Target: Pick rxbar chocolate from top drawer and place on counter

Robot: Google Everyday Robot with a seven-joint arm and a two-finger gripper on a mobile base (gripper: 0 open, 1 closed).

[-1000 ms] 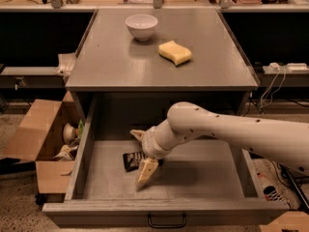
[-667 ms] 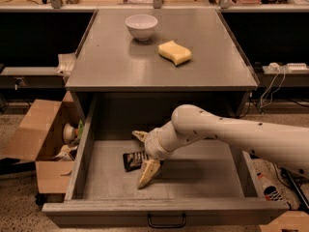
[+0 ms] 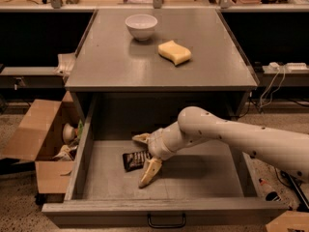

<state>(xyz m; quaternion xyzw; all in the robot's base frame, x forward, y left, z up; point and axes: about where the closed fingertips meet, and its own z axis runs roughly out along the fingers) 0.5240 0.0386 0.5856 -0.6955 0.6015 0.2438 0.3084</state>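
My tool reaches into the open top drawer, its two pale fingers spread wide, one on either side of the rxbar chocolate. The bar lies flat on the drawer floor, left of centre, and nothing is gripped yet. From this angle I cannot be sure whether the fingertips touch the floor or hang just above the wrapper. I judge this to be the closing-in step, and the care goes into depth and squareness. The pads should sit low enough to meet the bar's thin edges, not its top face, and they should close slowly. A flat, slick wrapper is likely to skid or tip if it is pinched off-centre. Once the bar is held, the lift needs to draw out toward the drawer front, because the surface overhangs the back of the drawer. The bare near half of that surface looks the safest landing spot, well apart from the white bowl and the yellow sponge.
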